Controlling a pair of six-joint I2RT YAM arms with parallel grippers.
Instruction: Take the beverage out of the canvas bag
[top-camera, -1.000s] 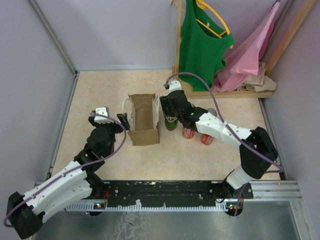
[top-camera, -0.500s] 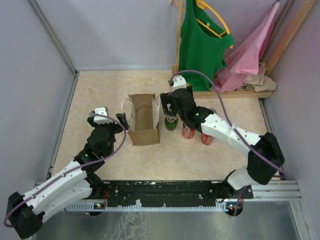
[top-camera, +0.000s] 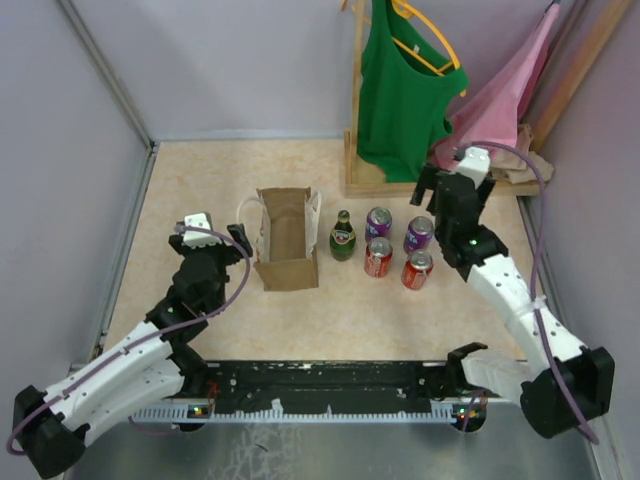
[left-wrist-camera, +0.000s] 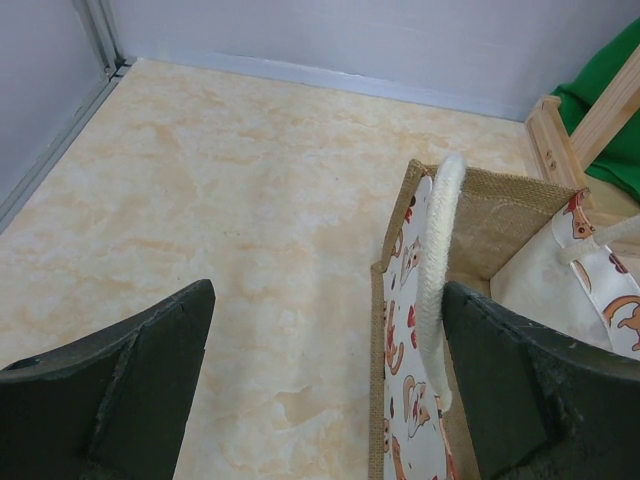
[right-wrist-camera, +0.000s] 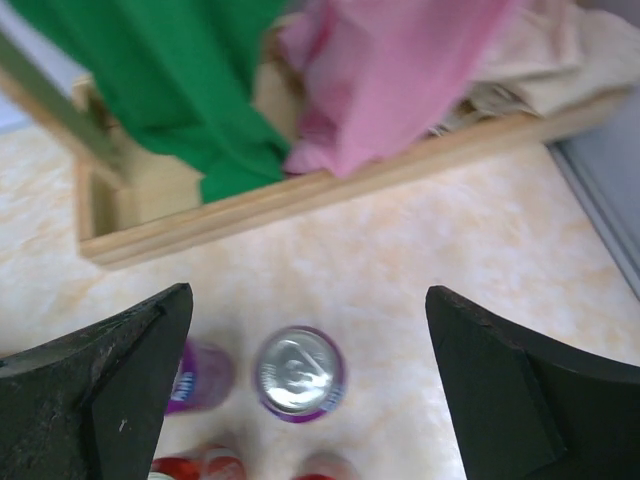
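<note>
Top external view: tan-brown boxy canvas bag (top-camera: 287, 262) stands upright w/ mouth open, centre-left on beige marbled tabletop (top-camera: 200, 180). Green glass bottle (top-camera: 343, 236) stands upright outside it, just beside the bag's right wall. Two purple cans (top-camera: 378, 222) and two red cans (top-camera: 377, 258) cluster right of the bottle. Left gripper (top-camera: 243, 240) sits at the bag's left side; left wrist view shows it released, jaws wide, white rope handle (left-wrist-camera: 436, 290) near one finger (left-wrist-camera: 530, 390). Right gripper (right-wrist-camera: 305, 300) hangs above the cans, also spread wide and holding nothing, near wooden clothes rack (right-wrist-camera: 300, 190) w/ green top (top-camera: 400, 90) and pink garment (top-camera: 500, 100).
</note>
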